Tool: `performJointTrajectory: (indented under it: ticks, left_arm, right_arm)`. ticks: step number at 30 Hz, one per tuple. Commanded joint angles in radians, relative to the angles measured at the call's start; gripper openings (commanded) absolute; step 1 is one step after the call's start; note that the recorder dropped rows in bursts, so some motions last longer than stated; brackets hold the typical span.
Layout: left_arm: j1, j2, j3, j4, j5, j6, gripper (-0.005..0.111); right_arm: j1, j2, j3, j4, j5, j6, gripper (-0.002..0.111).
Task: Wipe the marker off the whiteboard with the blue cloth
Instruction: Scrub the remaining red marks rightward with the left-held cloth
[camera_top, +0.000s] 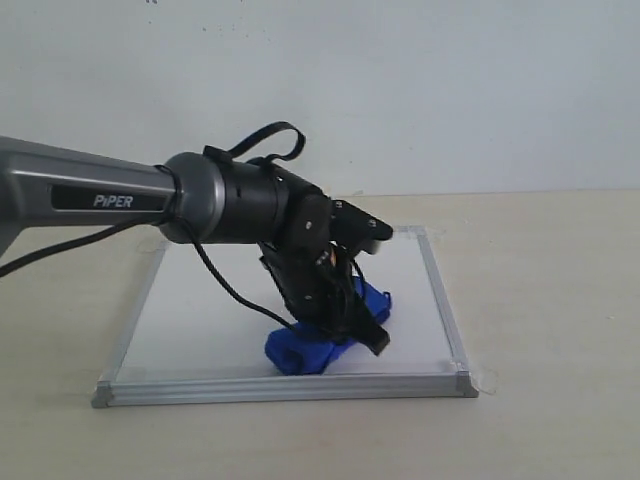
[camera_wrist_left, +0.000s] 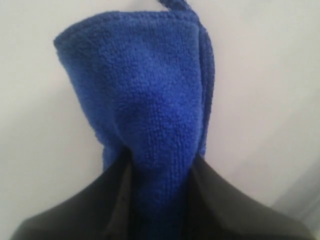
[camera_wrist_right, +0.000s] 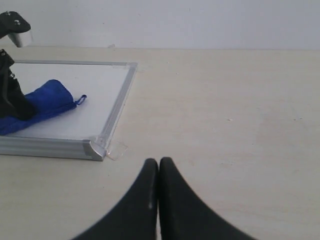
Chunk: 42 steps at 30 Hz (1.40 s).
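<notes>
We saw the left tool pinching the bright royal-blue fluffy microfibre cloth, its black fingers closed on either side of the bundle (the left wrist view showed the fabric squeezed narrow between them). The cloth lay on the flat white board with a silver-grey metal frame, near the board's front edge and about midway along it in the exterior view. The board rested flat on the pale beige surface, with clear tape at its corner. The right tool was over the surface near that corner, apart from the board, its tips pressed together with nothing between them.
</notes>
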<state>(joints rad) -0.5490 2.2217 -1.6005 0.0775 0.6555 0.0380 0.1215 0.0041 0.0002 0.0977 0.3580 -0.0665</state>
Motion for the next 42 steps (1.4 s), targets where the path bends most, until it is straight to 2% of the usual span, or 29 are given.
performJointTrajectory:
  ticks: [1, 4, 8, 11, 17, 20, 23, 26, 31, 36, 39, 42]
  left_arm:
    - [0.092, 0.005, 0.002, 0.017, 0.042, -0.038, 0.004]
    - [0.121, 0.005, 0.002, 0.015, 0.081, -0.047, 0.004]
    - [0.099, 0.005, 0.002, -0.014, 0.098, -0.038, 0.004]
    - [0.044, 0.005, 0.002, -0.047, 0.098, 0.024, 0.004]
    - [-0.106, 0.005, 0.002, -0.054, 0.052, 0.085, 0.004]
    - [-0.137, 0.005, 0.002, -0.037, 0.003, 0.085, 0.004]
    - [-0.122, 0.005, -0.008, -0.035, -0.026, 0.041, 0.004]
    - [-0.073, 0.009, -0.028, -0.035, -0.009, 0.009, 0.004]
    - [0.026, 0.038, -0.093, -0.011, 0.068, -0.074, 0.004]
    - [0.089, 0.09, -0.162, 0.083, 0.149, -0.185, 0.004]
    - [0.088, 0.113, -0.186, 0.074, 0.167, -0.176, 0.004]
    - [0.055, 0.123, -0.203, 0.056, 0.17, -0.146, 0.004]
  right_arm:
    - [-0.002, -0.004, 0.0, 0.0, -0.006, 0.0, 0.0]
    - [-0.002, -0.004, 0.0, 0.0, -0.006, 0.0, 0.0]
    - [-0.002, -0.004, 0.0, 0.0, -0.006, 0.0, 0.0]
    - [-0.002, -0.004, 0.0, 0.0, -0.006, 0.0, 0.0]
    - [-0.002, -0.004, 0.0, 0.0, -0.006, 0.0, 0.0]
    - [-0.002, -0.004, 0.0, 0.0, -0.006, 0.0, 0.0]
    - [-0.002, -0.004, 0.0, 0.0, -0.006, 0.0, 0.0]
    - [-0.002, -0.004, 0.0, 0.0, -0.006, 0.0, 0.0]
    - [-0.002, -0.004, 0.0, 0.0, -0.006, 0.0, 0.0]
    - [-0.002, -0.004, 0.0, 0.0, -0.006, 0.0, 0.0]
    - [-0.002, -0.004, 0.0, 0.0, -0.006, 0.0, 0.0]
    - [-0.002, -0.004, 0.0, 0.0, -0.006, 0.0, 0.0]
